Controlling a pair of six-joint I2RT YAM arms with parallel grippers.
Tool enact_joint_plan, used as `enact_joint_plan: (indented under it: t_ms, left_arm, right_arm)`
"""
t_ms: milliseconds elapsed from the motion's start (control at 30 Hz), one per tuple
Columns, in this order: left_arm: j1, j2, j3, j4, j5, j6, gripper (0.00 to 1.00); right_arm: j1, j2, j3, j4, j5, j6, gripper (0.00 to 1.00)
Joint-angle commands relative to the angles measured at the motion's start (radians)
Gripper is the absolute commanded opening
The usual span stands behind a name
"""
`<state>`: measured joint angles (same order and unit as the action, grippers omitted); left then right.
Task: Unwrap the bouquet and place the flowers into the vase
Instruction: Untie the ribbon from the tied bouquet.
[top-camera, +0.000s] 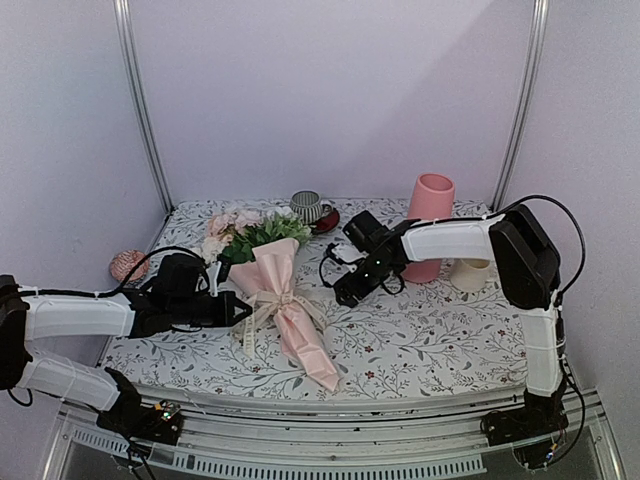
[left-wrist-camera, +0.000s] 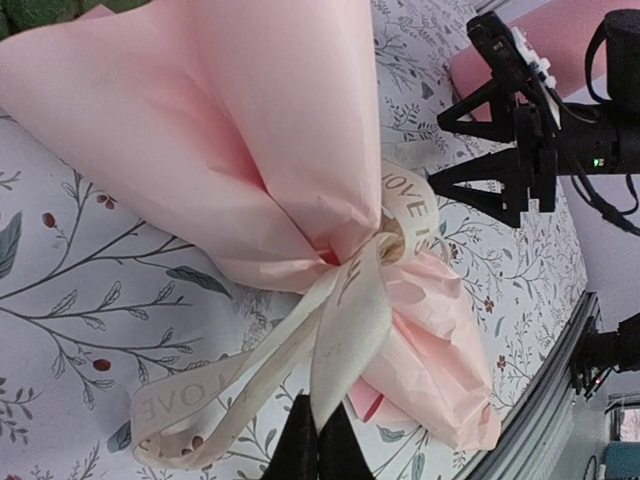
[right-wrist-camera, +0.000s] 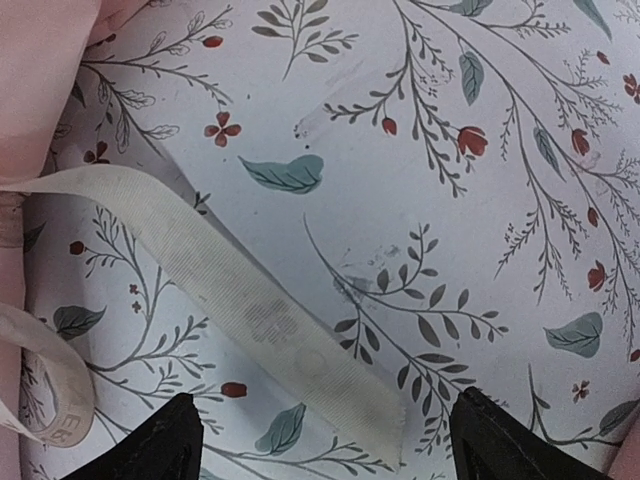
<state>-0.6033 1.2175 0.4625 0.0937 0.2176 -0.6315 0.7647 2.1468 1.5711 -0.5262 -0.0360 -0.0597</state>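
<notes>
My right gripper (right-wrist-camera: 320, 445) hangs wide open, holding nothing, with a ribbon (right-wrist-camera: 250, 310) tail between its fingers; the bouquet (top-camera: 280, 290) lies just beside it. The left gripper (left-wrist-camera: 315, 445) is closed, apparently on the other tail. Pulling unevenly may tighten the knot (left-wrist-camera: 385, 240).

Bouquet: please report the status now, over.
Left end effector shut at ribbon end, grip unclear. Right end effector open over loose ribbon tail. Bouquet lying on table, ribbon tied. Vase upright, right arm crossing in front.
</notes>
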Motion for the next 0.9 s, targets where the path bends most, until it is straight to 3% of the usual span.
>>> enact_joint_plan:
  t_ms: [0,300,867]
  left_arm:
    - [0.013,0.002,-0.006,0.029,0.013,0.007,0.0]
    - [0.013,-0.001,-0.004,0.029,0.02,0.01,0.0]
    - [0.013,0.025,0.001,0.05,0.04,0.022,0.0]
  right_arm:
    - [-0.003,0.03,0.022,0.035,0.018,-0.09,0.88]
    - [-0.001,0.102,0.117,0.001,-0.033,-0.165,0.86]
    - [0.046,0.17,0.15,0.106,-0.1,-0.32,0.73]
